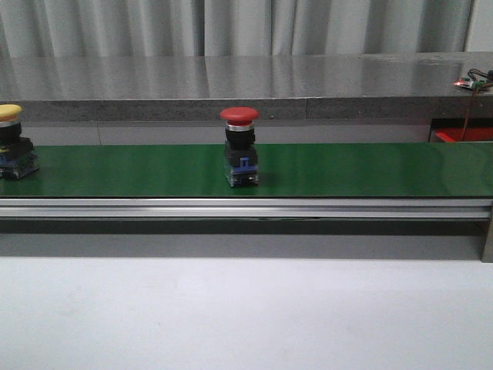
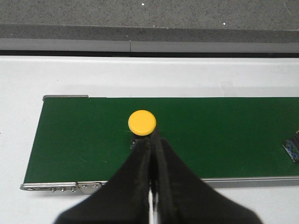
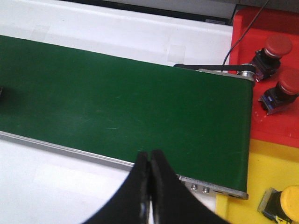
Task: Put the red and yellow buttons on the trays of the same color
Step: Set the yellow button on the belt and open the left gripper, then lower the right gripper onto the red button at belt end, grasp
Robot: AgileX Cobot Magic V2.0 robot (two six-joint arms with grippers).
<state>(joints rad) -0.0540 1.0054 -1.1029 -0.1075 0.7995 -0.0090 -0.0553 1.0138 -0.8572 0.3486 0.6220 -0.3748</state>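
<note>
A red button [image 1: 239, 116] stands upright mid-belt on the green conveyor [image 1: 347, 169]. A yellow button [image 1: 9, 113] stands at the belt's far left end. In the left wrist view the yellow button [image 2: 142, 122] lies just beyond my left gripper [image 2: 153, 140], which is shut with nothing in it. My right gripper [image 3: 149, 157] is shut and empty over the belt's near edge by its right end. There, a red tray [image 3: 275, 126] holds two red buttons [image 3: 278, 44] [image 3: 289, 84], and a yellow tray [image 3: 280, 163] holds one yellow button [image 3: 289, 198].
An aluminium rail [image 1: 231, 206] runs along the belt's front, with white tabletop [image 1: 231, 308] before it. A grey ledge [image 1: 231, 85] and curtain stand behind. A black cable [image 3: 243, 32] crosses the red tray. The red tray's edge [image 1: 462, 136] shows at the right.
</note>
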